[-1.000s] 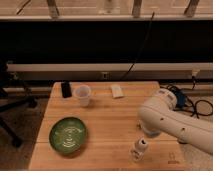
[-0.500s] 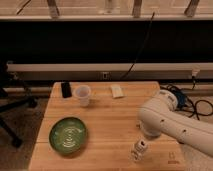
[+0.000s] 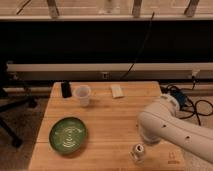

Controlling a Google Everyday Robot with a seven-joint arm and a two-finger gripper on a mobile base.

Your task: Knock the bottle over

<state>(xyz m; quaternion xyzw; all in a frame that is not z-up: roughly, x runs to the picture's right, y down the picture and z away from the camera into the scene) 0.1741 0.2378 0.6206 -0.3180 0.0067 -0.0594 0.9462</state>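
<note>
The bottle [image 3: 137, 153] is small and pale with a white cap. My gripper holds it above the front part of the wooden table [image 3: 107, 117], right of centre. My white arm [image 3: 162, 129] reaches in from the right and bends down over the bottle. My gripper is at the arm's lower end, closed on the bottle, and the arm's bulk mostly hides it.
A translucent plastic cup [image 3: 82, 95] stands at the back left, with a small dark oblong object [image 3: 65, 89] beside it. A small white block [image 3: 116, 91] lies at the back centre. A green plate [image 3: 68, 134] sits at the front left. Cables [image 3: 192, 102] hang off the right side.
My arm has moved a little across the table at about the same height. The bottle has moved along with my gripper.
</note>
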